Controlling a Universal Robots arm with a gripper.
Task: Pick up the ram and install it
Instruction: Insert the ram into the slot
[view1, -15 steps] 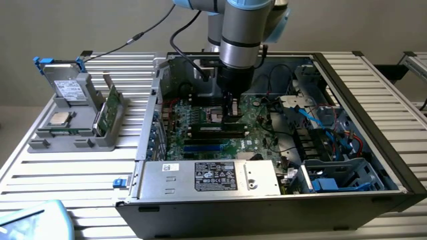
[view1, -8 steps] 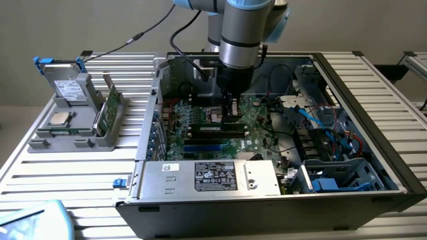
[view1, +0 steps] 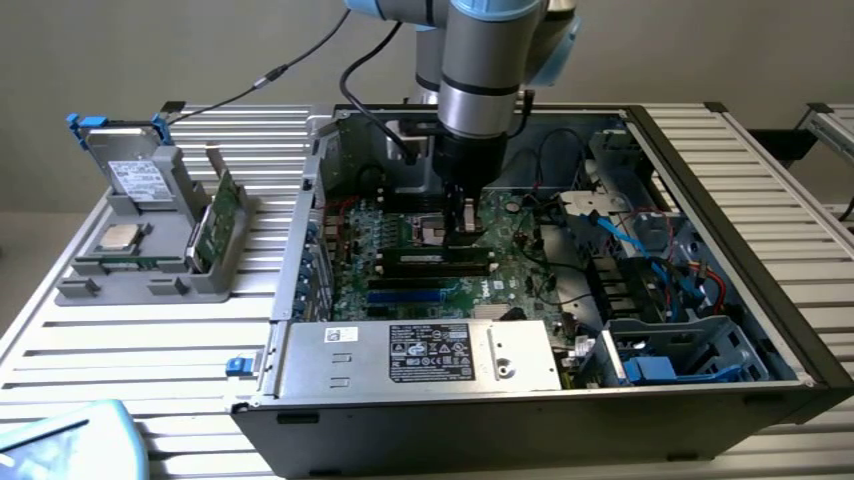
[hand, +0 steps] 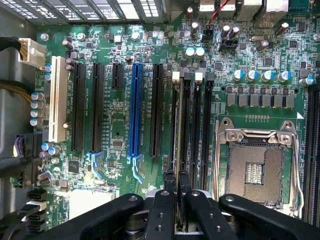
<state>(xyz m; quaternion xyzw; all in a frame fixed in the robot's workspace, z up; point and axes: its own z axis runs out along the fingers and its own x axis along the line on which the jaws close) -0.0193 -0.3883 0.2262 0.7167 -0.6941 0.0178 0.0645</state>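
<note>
Black two-finger gripper (hand: 177, 182): clamped on long, thin green ram (hand: 175, 140), held edge-on over black memory slots (hand: 205, 125). Step: insertion, apparently. Seating requires square alignment and even downward pressure.

Plain grey wall (view1: 160, 40) behind a ribbed aluminium table (view1: 134, 340) under soft, even light
</note>
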